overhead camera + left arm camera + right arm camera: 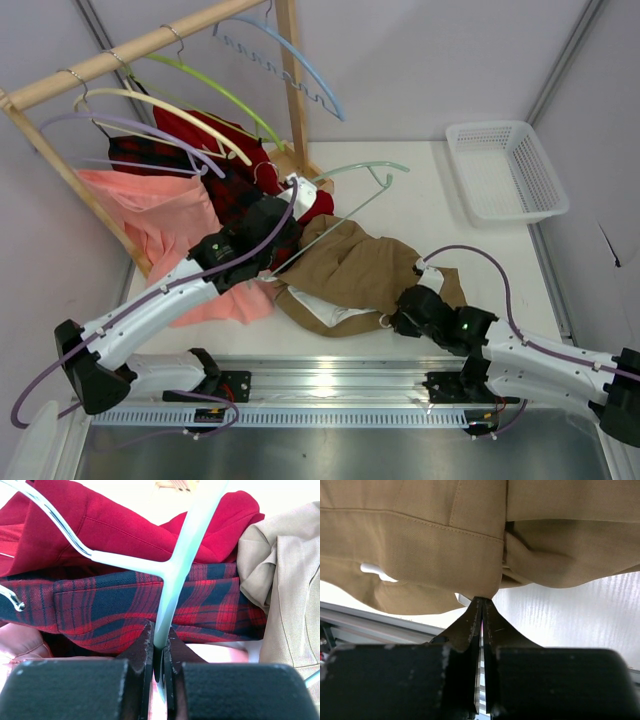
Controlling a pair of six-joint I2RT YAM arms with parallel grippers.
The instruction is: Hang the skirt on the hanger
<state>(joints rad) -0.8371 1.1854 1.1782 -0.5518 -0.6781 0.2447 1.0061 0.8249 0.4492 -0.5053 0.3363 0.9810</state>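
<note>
Left gripper (160, 647): right under the lens, jaws clamped on the thin pale arm of the hanger (187, 555), just below its fork
Right gripper (482, 602): closed to a slit, tips nipping the very bottom edge of the skirt (420, 540) at a seam fold, with only a sliver of cloth in there by the look of it
Skirt position: crumpled on the tabletop (450, 230) between the two arms, its near corner at the right gripper and its far side running up to the hanger and the left gripper
Hanger position: rising out of the clothes pile, with the plaid skirt (110, 605) and a red garment (115, 525) directly behind it, its arch well apart from the right gripper
Risk one: a bite that thin could slip as soon as the fabric's weight comes onto it, and the skirt drops back in a heap
Risk two: the cloth is soft and bunched, so a lift from one corner may give no clean waist edge to lay over the hanger
Risk three: the hanger could pivot in such a narrow grip, or hook the plaid skirt and drag the wrong garment along
</note>
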